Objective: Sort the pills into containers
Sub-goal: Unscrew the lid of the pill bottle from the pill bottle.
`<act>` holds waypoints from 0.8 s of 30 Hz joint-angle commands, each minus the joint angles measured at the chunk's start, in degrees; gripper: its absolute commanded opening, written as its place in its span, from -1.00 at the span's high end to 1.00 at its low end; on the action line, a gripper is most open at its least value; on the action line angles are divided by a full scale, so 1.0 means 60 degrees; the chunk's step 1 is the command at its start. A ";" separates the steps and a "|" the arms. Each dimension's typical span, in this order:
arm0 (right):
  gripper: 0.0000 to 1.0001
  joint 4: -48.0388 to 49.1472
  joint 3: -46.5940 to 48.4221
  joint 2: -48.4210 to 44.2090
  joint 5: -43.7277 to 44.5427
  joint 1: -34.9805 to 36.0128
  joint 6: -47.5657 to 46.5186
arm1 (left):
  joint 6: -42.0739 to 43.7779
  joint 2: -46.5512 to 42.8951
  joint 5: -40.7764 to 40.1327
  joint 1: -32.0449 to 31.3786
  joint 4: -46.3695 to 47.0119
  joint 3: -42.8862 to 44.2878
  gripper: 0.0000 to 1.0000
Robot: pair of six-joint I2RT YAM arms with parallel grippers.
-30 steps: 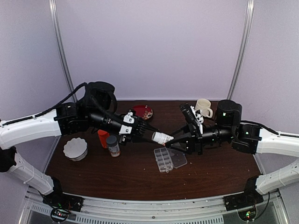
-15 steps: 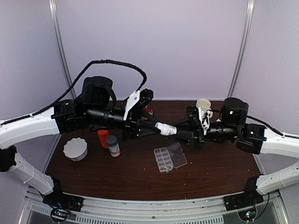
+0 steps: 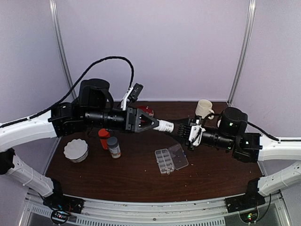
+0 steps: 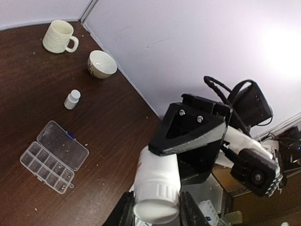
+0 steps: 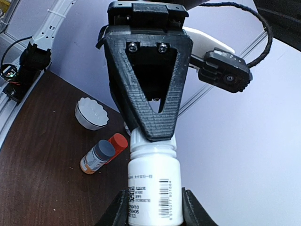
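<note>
**White bottle (image 3: 167, 126) clamped between left gripper (image 3: 156, 124) and right gripper (image 3: 183, 130), above the open organizer box (image 3: 164, 161)**

Hidden or unclear:
- No pills can be made out in any view.
- The cells (image 4: 46, 166) of the box look essentially empty in the left wrist view.
- From the left wrist, the bottle's far end is covered by the right gripper's black triangular finger.
- From the right wrist, the cap end is largely covered by the left gripper's matching finger.
- Both wrist views cut off their own fingers at the lower edge.
- The label shows a barcode, but its print is illegible.
- A second small white bottle (image 4: 72, 99) stands upright on the lid side of the box in the left wrist view. I cannot locate it in the top view.

Grip:
- The left gripper is closed on the ribbed cap end, with a finger on either side.
- The right gripper is closed on the labelled body in the same way.
- The bottle hangs off the table (image 3: 211, 174), bridging the two.

Orientation:
- The bottle's long axis is nearly level and runs from one gripper to the other.
- Its cap points toward the left arm, and it dips slightly toward the right gripper in the top view.
- The box lies flat on the table below the point where the grippers meet. It is on the side nearer the arm bases and well apart from both.
- Its lid (image 3: 179, 156) is swung open and lies flat alongside, on the right gripper's side.
- The long axis of the cell tray runs roughly from the arm bases toward the back wall, slightly skewed.
</note>
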 commanded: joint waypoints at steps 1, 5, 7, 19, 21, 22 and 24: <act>1.00 0.1240 -0.0625 0.0006 0.1523 0.0225 -0.1045 | -0.2384 -0.0092 0.0024 -0.0059 0.1074 -0.0097 1.00; 1.00 0.1455 -0.0991 -0.0068 0.2243 0.0403 -0.1710 | -0.3594 -0.0105 -0.0014 -0.0019 0.1186 -0.0241 1.00; 1.00 0.1576 -0.1171 -0.0130 0.2447 0.0431 -0.1879 | -0.3960 -0.0143 -0.0034 0.0001 0.1131 -0.0275 1.00; 1.00 0.2204 -0.1703 -0.0449 0.2248 0.0480 -0.0291 | -0.4269 -0.0468 -0.0504 0.0153 0.0578 -0.0225 1.00; 1.00 0.2011 -0.1771 -0.0627 0.2019 0.0469 0.0349 | -0.3266 -0.0563 -0.0855 0.0287 -0.0316 0.0197 1.00; 1.00 0.1876 -0.1790 -0.0698 0.1913 0.0475 0.0695 | -0.2832 -0.0610 -0.1130 0.0340 -0.0740 0.0383 1.00; 1.00 0.1766 -0.1908 -0.0891 0.1719 0.0479 0.1434 | -0.2030 -0.0733 -0.1528 0.0468 -0.1109 0.0477 1.00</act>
